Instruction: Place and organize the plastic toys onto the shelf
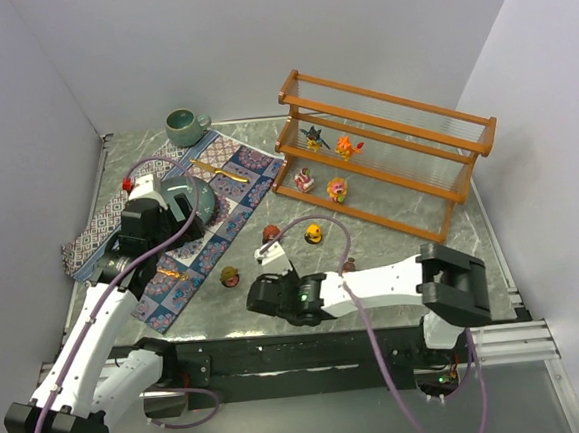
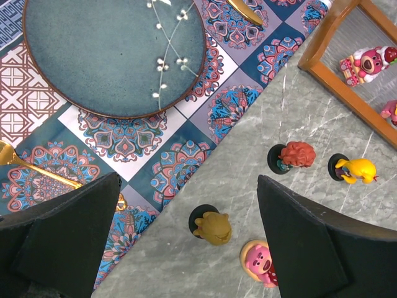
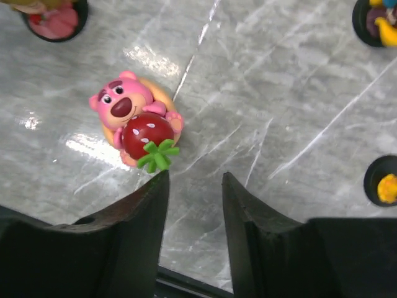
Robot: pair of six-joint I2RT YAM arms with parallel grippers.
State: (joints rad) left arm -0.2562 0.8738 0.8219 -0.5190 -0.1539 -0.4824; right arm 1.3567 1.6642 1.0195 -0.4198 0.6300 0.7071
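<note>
My right gripper (image 3: pixel 195 186) is low over the table (image 3: pixel 298 112). The jaws are a narrow gap apart with nothing between them. My left gripper (image 2: pixel 187 186) is spread wide and empty, up over the edge of the mat (image 2: pixel 155 149), near the plate (image 2: pixel 115 53).

The target, as I read it, is the pink bear (image 3: pixel 133 118). It lies flat on the table just ahead of my right fingertips (image 3: pixel 158 186) and a bit to their left, not touching them. It hugs a red strawberry (image 3: pixel 147 135) with a green leaf tuft (image 3: pixel 158 155) that points at my fingers.

Handling guess:
- The bear is hard glossy plastic, so it should be stiff, very light and likely slippery on the pads.
- It probably skids on the smooth table if nudged from one side.
- It isn't fragile overall, but the leaf tuft is thin, so I shouldn't pinch there.
- The rounded head and berry would squirt out of a shallow grip.
- The best hold is probably low across the body's two flanks, between head and berry.
- The present gap looks too narrow, so the jaws need to open wider first.

Other loose toys show in the left wrist view. The brown toy (image 2: pixel 211 227), red toy (image 2: pixel 296 155) and yellow toy (image 2: pixel 358 169) all stand upright on dark round bases on the table.

The shelf (image 1: pixel 370 214) sits at the far right of the table, well apart from the bear. In the top view it already holds four toys on its lower tiers, including a spiky toy (image 1: pixel 312 136) and an orange toy (image 1: pixel 344 148).
</note>
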